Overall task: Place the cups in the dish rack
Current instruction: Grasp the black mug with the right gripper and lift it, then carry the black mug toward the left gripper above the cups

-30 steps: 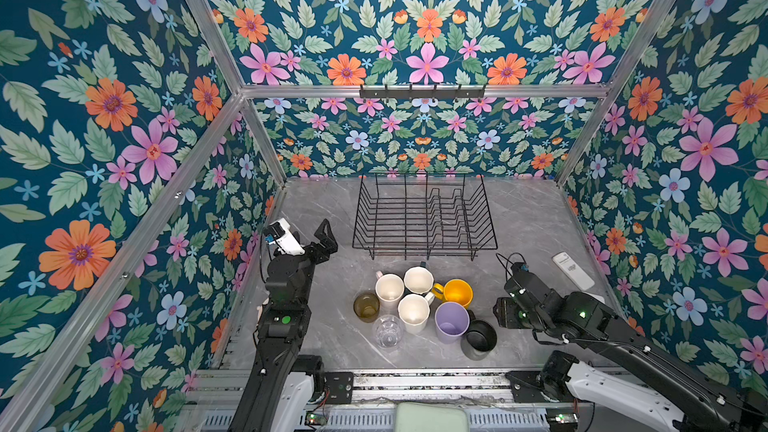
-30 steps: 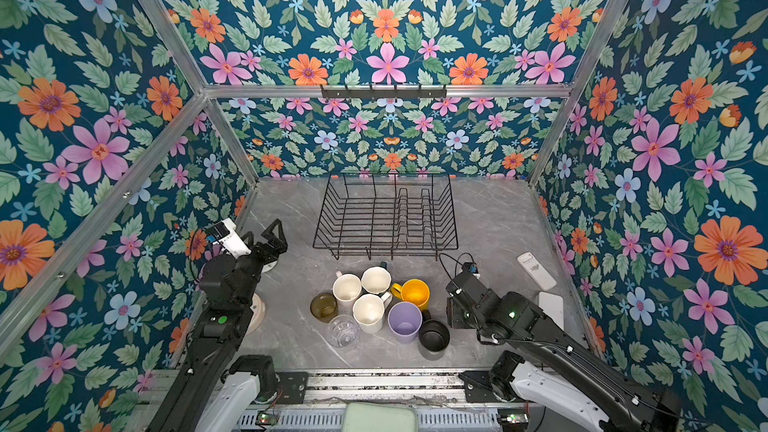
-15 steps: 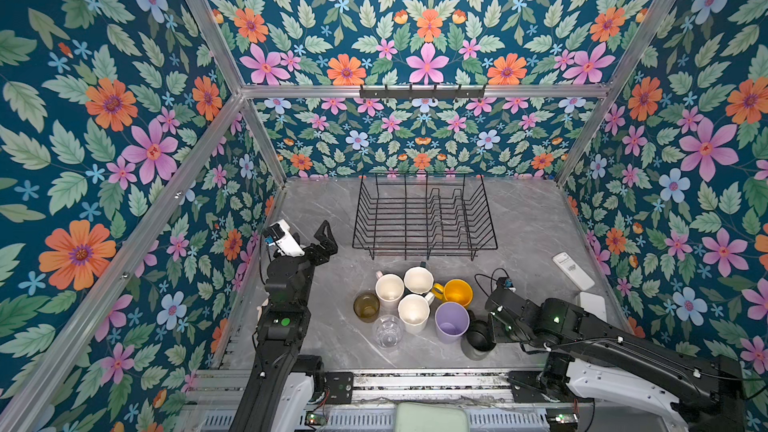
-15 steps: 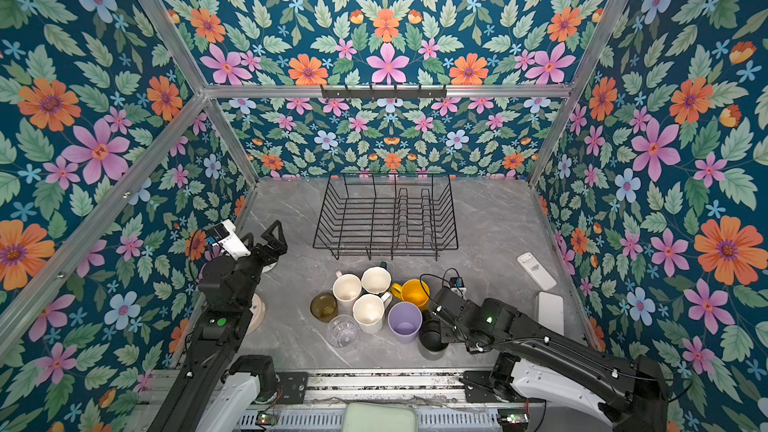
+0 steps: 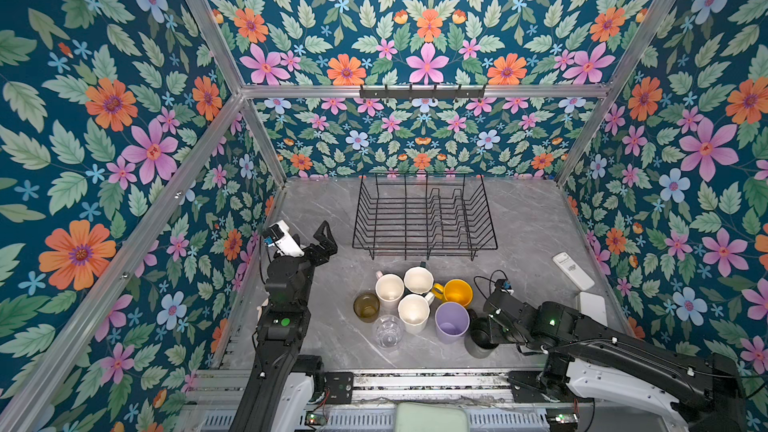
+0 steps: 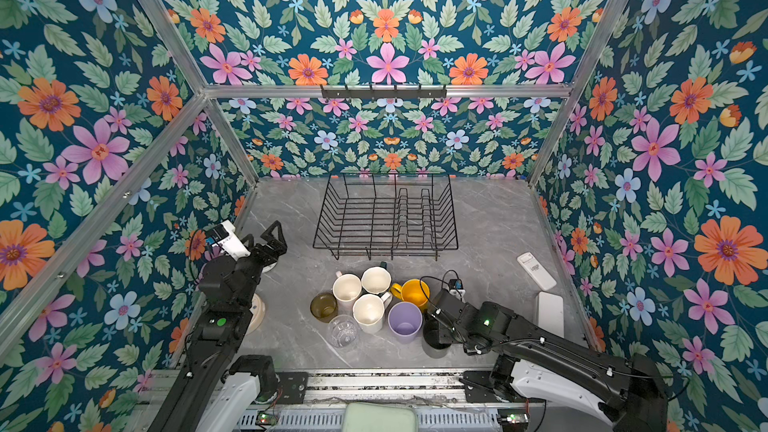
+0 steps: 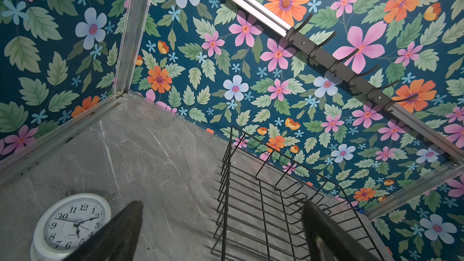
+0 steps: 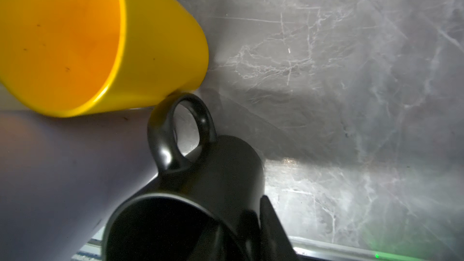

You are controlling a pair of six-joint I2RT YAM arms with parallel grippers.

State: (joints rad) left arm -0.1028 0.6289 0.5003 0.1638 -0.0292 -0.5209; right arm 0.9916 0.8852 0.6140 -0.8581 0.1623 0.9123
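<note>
The cups stand bunched at the table's front in both top views: three pale-inside mugs (image 5: 413, 312), a yellow mug (image 5: 457, 292), a lilac tumbler (image 5: 451, 322), an amber glass (image 5: 366, 306), a clear glass (image 5: 387, 330) and a black mug (image 5: 478, 338). My right gripper (image 5: 489, 328) is shut on the black mug (image 8: 213, 177), one finger inside its rim and one outside. The yellow mug (image 8: 75, 41) and the tumbler (image 8: 62, 171) crowd against it. The black wire dish rack (image 5: 424, 248) sits behind, holding nothing. My left gripper (image 5: 311, 236) hangs open, left of the rack (image 7: 251, 197).
A small white round clock (image 7: 72, 224) lies on the table under my left gripper. A white remote (image 5: 572, 270) and a white box (image 5: 592, 307) lie by the right wall. A hook rail (image 5: 422, 91) is fixed to the back wall.
My right gripper has swung left from beside the black mug onto its rim, and its jaws have closed on the wall. The left arm has not moved.
</note>
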